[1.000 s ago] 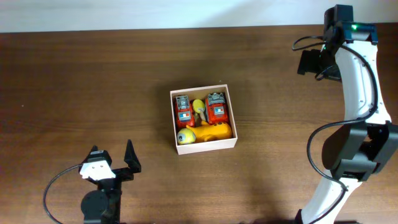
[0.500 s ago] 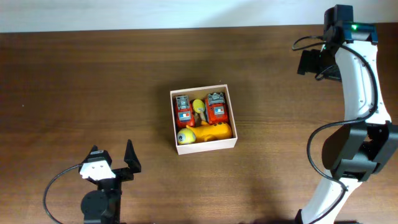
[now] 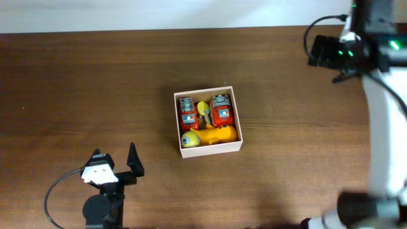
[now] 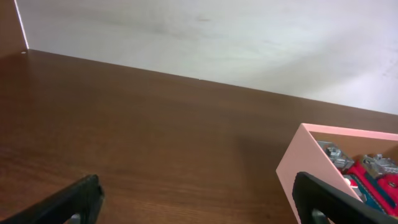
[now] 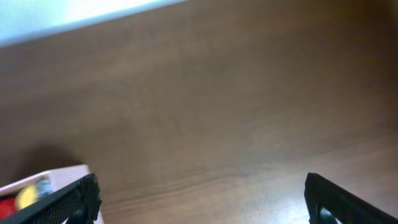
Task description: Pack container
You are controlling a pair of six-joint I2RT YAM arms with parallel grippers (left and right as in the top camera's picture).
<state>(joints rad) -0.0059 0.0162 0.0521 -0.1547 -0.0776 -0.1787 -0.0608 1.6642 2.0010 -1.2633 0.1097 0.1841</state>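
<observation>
The container (image 3: 211, 148), a shallow square box with white walls, sits mid-table and holds two red toys (image 3: 187, 113), a small yellow toy (image 3: 203, 109) and an orange-yellow toy (image 3: 213, 135). My left gripper (image 3: 114, 160) rests near the front left, well clear of the box, open and empty. From the left wrist, the left gripper (image 4: 196, 198) faces bare wood with the container wall (image 4: 297, 163) at the right. My right gripper (image 5: 202, 194) is open and empty, high over the table's far right. A corner of the container (image 5: 59, 179) shows at its lower left.
The brown wooden table (image 3: 95, 76) ends at a pale wall (image 3: 159, 13) along the back. The right arm (image 3: 381, 108) stands tall at the right side, with its dark wrist block (image 3: 327, 51) near the back right.
The right arm has swung and risen near the back right, now looming larger in the overhead view. The left gripper and the box with its toys have not moved.
</observation>
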